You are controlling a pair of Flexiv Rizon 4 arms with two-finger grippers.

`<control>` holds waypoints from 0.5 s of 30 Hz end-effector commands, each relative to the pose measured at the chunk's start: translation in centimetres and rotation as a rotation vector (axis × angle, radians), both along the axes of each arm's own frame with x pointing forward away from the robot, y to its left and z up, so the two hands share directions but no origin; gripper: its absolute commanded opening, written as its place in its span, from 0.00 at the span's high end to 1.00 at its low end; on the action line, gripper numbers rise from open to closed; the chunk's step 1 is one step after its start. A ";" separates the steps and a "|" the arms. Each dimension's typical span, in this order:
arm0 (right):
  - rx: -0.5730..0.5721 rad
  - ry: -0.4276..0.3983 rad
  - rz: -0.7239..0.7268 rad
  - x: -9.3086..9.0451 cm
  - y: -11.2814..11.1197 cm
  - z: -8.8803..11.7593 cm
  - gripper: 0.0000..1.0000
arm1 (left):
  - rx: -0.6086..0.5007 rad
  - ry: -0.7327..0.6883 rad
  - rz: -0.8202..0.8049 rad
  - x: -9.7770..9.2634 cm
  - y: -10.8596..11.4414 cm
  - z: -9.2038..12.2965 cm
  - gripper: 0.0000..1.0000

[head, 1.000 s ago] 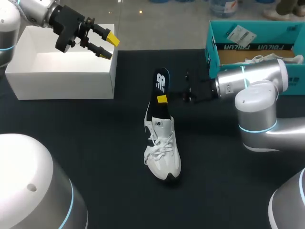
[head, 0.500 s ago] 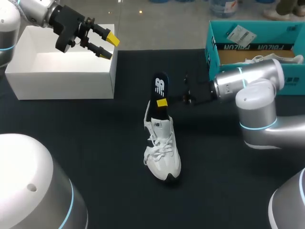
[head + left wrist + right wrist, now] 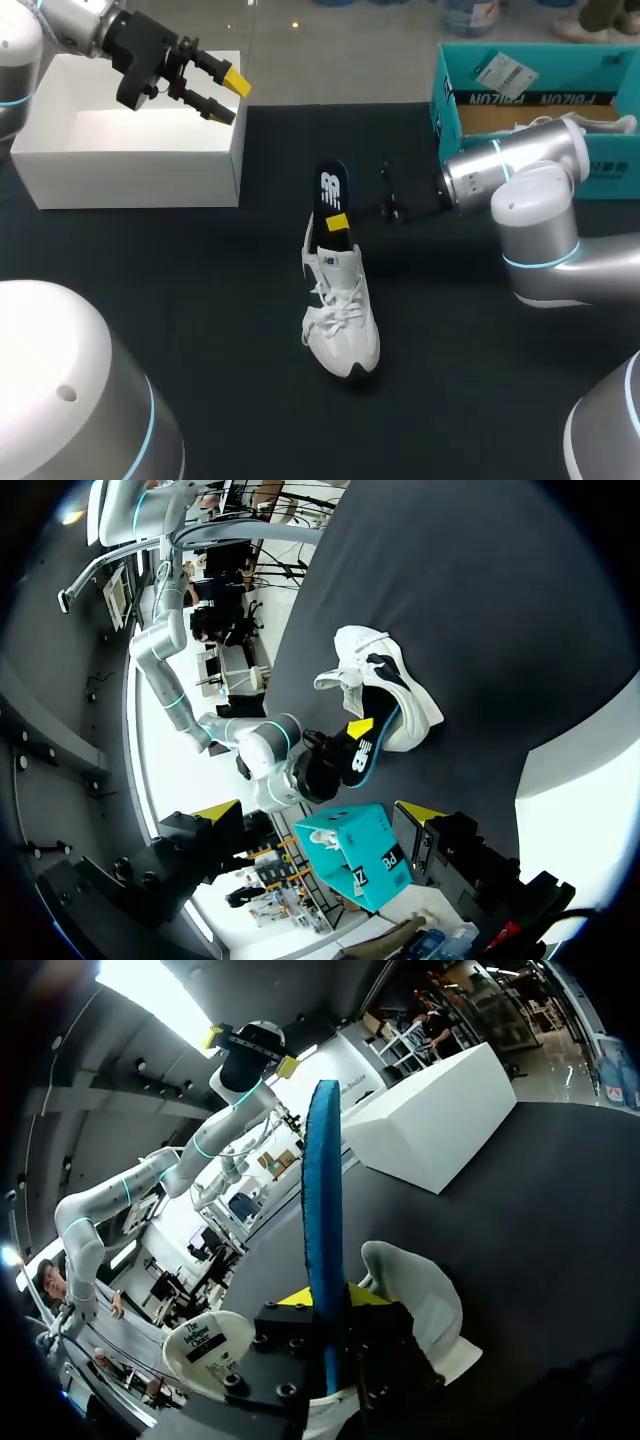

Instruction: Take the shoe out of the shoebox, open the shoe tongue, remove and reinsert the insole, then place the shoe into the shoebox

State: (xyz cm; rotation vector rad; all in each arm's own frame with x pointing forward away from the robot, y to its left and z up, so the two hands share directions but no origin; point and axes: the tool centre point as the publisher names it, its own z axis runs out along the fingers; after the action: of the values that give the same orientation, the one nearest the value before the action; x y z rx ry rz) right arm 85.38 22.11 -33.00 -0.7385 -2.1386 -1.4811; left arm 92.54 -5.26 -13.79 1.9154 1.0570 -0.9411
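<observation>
The white lace-up sneaker (image 3: 340,318) lies on the black tabletop (image 3: 200,300). Its long axis runs near to far: the toe points toward the robot's edge of the table and the heel points away, angled slightly left. The dark blue insole with a white logo (image 3: 331,190) rises out of the heel opening. Its length carries on along the sneaker's line, past the heel toward the far edge.

The right gripper (image 3: 340,222) sits just past the sneaker's heel, its arm stretching off to the sneaker's right, and it is clamped on the insole. In the right wrist view the insole stands edge-on between the two fingers, with the sneaker's heel collar just beneath.

The open teal cardboard shoebox (image 3: 530,95) stands well apart from the sneaker, beyond it and to the right. The white rectangular open box (image 3: 130,150) stands beyond the sneaker and to the left. The left gripper (image 3: 226,97) hangs over the white box's corner nearest the sneaker, fingers spread wide and holding nothing.
</observation>
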 end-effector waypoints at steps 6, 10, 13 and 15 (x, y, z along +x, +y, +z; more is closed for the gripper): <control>-0.019 -0.062 -0.044 0.0 -0.5 2.1 0.51 | 0.003 -0.002 0.000 0.0 0.0 0.0 0.00; 0.009 -0.084 -0.094 0.0 -1.0 2.4 0.55 | 0.003 -0.002 0.000 0.0 0.0 0.0 0.00; 0.041 -0.108 -0.153 0.1 -1.3 2.3 0.60 | 0.003 -0.002 0.000 0.0 0.0 0.0 0.00; 0.053 -0.119 -0.160 0.2 -1.2 2.2 0.67 | 0.003 -0.002 0.000 0.0 0.0 0.0 0.00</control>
State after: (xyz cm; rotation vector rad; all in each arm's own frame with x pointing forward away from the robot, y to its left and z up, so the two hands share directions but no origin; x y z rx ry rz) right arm 86.76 20.79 -30.35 -0.8105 -2.1852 -1.6254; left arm 92.54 -5.24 -13.79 1.9153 1.0572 -0.9410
